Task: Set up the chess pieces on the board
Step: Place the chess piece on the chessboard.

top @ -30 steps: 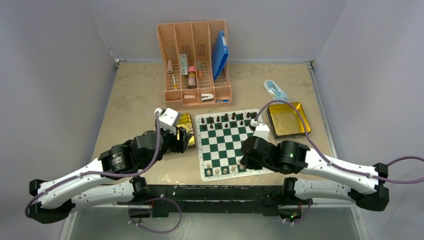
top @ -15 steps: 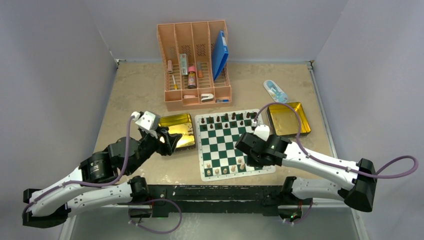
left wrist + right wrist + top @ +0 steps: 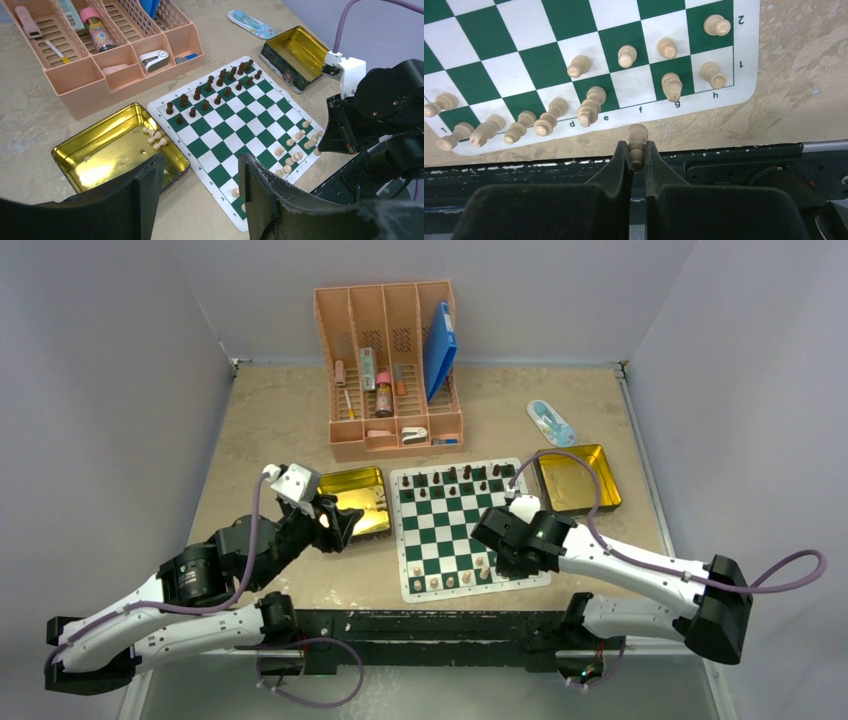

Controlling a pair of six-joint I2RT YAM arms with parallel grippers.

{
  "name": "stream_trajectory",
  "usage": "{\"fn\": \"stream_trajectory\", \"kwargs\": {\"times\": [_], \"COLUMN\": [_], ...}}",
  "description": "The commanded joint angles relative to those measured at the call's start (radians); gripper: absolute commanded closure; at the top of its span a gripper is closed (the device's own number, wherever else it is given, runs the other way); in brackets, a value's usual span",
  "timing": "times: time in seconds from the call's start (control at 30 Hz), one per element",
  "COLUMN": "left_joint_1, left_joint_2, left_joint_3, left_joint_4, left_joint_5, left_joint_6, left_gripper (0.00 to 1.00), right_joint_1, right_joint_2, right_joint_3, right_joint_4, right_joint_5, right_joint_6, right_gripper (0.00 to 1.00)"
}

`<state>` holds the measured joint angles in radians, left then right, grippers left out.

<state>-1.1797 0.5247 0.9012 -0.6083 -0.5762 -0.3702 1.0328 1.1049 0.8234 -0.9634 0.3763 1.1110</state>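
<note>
The right claw (image 3: 637,150), clenched on a pale piece (image 3: 638,133) just off the board (image 3: 549,65) at its near edge (left claw (image 3: 200,172) gapes beside the gold tin (image 3: 100,155)), might topple the crowded back-row pieces (image 3: 591,102) when setting it down.

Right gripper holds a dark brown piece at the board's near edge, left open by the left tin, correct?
No: the right wrist view shows the right gripper holding a pale tan piece at the board's near edge. Left gripper open by the left tin.
</note>
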Motion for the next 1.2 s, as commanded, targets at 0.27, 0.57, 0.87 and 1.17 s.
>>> {"fn": "stream_trajectory", "kwargs": {"times": [0.27,0.57,0.87,1.17], "left_joint_1": [-0.006,-0.006,-0.006,-0.006], "left_joint_2": [-0.006,-0.026,-0.002,-0.003], "left_joint_3": [0.012,-0.009,0.000,0.006], "left_joint_4": [0.035,0.053,0.056,0.066], "left_joint_5": [0.034,0.047,0.061,0.068], "left_joint_6": [0.049,0.068,0.076,0.087], "left_gripper": [0.44,0.44,0.44,0.44], "right_joint_1": [-0.005,-0.021,-0.050,-0.062], "right_joint_2": [0.096,0.134,0.125,0.164], "right_joint_3": [-0.020,-0.034,-0.037,-0.036], "right_joint_4": [0.056,0.069,0.087,0.095], "right_joint_5": [0.018,0.046,0.046,0.057], "right_joint_6": [0.030,0.066,0.058,0.052], "right_gripper": [0.96,0.96,0.94,0.93]}}
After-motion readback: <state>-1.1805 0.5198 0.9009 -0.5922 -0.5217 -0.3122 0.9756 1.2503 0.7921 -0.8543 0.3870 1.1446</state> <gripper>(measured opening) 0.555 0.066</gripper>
